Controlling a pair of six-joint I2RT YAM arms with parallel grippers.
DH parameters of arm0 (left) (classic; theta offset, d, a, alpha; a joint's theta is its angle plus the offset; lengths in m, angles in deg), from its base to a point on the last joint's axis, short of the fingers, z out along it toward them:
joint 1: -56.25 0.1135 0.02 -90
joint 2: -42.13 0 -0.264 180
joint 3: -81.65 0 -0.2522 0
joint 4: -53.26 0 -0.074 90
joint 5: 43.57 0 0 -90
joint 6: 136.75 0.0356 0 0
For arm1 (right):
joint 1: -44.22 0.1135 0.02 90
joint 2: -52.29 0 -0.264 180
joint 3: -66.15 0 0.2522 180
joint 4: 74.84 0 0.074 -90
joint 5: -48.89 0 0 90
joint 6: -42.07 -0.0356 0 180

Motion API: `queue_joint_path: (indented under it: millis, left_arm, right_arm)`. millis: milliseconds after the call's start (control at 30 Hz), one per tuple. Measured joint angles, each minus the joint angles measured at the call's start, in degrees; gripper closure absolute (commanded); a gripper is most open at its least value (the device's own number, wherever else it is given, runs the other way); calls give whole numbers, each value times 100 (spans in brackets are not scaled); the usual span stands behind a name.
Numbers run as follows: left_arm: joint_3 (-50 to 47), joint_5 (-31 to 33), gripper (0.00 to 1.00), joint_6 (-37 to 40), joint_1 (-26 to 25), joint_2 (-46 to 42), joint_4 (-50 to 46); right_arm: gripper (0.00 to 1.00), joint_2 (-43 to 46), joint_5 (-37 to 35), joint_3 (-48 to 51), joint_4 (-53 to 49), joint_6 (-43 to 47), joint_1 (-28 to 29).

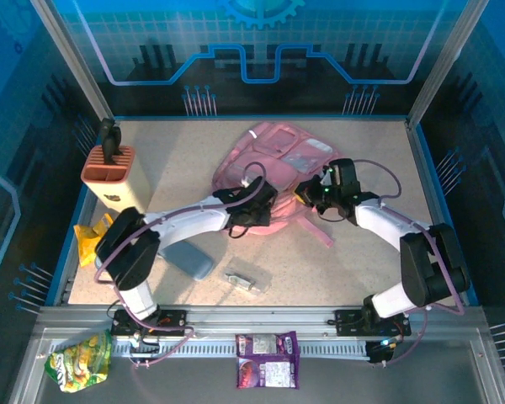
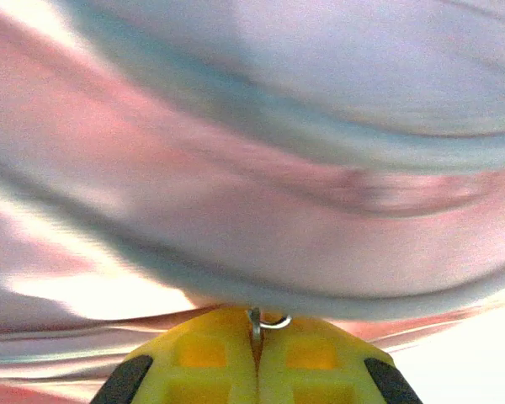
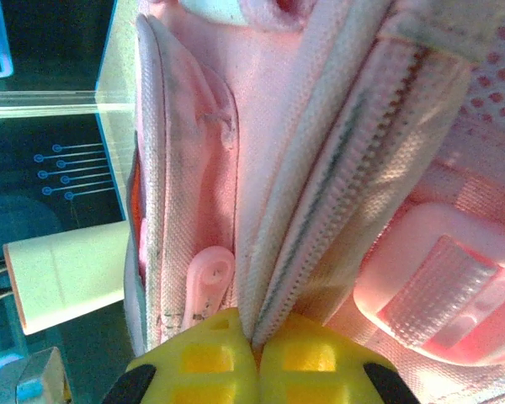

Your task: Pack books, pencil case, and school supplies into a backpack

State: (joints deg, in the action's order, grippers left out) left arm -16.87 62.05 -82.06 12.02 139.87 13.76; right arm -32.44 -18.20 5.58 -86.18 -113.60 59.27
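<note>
Packing looks barely begun, and the work in hand seems to be opening the backpack [image 1: 273, 147]. The left gripper [image 2: 257, 341] has its jaws pressed together on a small metal ring [image 2: 269, 321], probably a zip pull, with blurred pink fabric directly ahead of them. The right gripper [image 3: 257, 341] has its jaws closed on the backpack's edge, pinching the fabric where the zip [image 3: 320, 202] runs away from the fingertips. The two sets of jaws sit near each other on the bag's near side, the left ones to the left. The pencil case [image 1: 190, 259] lies on the table well behind the left jaws, back toward that arm's base. The clear item [image 1: 247, 282] lies behind the left jaws. Neither is packed. Whether the books are inside I cannot tell. With both grippers busy on the bag, one must let go before anything is picked up. Far left of the left jaws stands a beige block [image 1: 109, 172], with a yellow snack bag [image 1: 88, 237] behind it. Purple packets [image 1: 268, 360] and a green bag [image 1: 80, 360] lie beyond the arm bases, out of the way.
</note>
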Motion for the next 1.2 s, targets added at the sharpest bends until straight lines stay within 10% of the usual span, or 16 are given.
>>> queue_joint_path:
  millis: [267, 633, 1200]
  left_arm:
    - [-323, -428, 100, 723, 588, -437, 205]
    - [514, -857, 100, 636, -289, 234, 483]
    - [612, -1056, 100, 411, -463, 380, 555]
  right_arm:
    - [97, -234, 826, -586, -686, 660, -472]
    - [38, -1040, 807, -1853, -1379, 1648, -988]
    - [42, 608, 409, 396, -916, 553, -125]
